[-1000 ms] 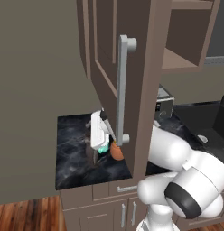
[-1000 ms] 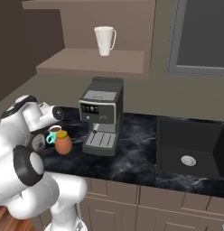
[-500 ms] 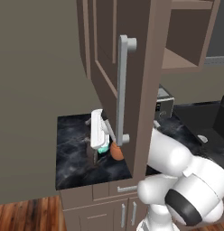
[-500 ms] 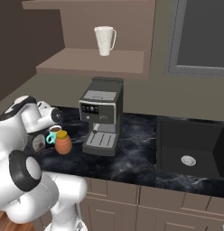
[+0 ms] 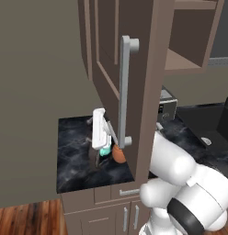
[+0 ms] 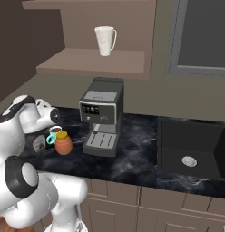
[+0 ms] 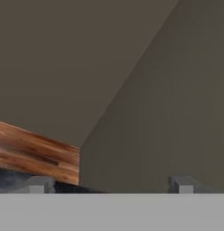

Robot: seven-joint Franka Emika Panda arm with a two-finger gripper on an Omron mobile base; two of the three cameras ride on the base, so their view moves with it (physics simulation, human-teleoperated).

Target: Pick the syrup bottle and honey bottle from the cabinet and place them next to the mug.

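The teal mug (image 5: 104, 151) (image 6: 53, 134) stands on the black marble counter (image 5: 74, 156), holding dark liquid. The squat orange honey bottle (image 5: 118, 154) (image 6: 63, 144) stands upright right beside it. On the mug's other side is the dark syrup bottle (image 5: 93, 158) (image 6: 39, 143), partly hidden by my arm. The white hand of my gripper (image 5: 99, 131) hovers just above the syrup bottle and mug. In the hand view the gripper (image 7: 111, 184) is open, its fingertips (image 7: 39, 184) wide apart with nothing between them. The cabinet (image 5: 134, 69) door stands open above.
The open door and its long grey handle (image 5: 124, 92) hang close to my hand on its right. A coffee machine (image 6: 103, 115) sits just right of the honey bottle, a sink (image 6: 189, 152) further right. A white cup (image 6: 105, 41) stands on a wall shelf.
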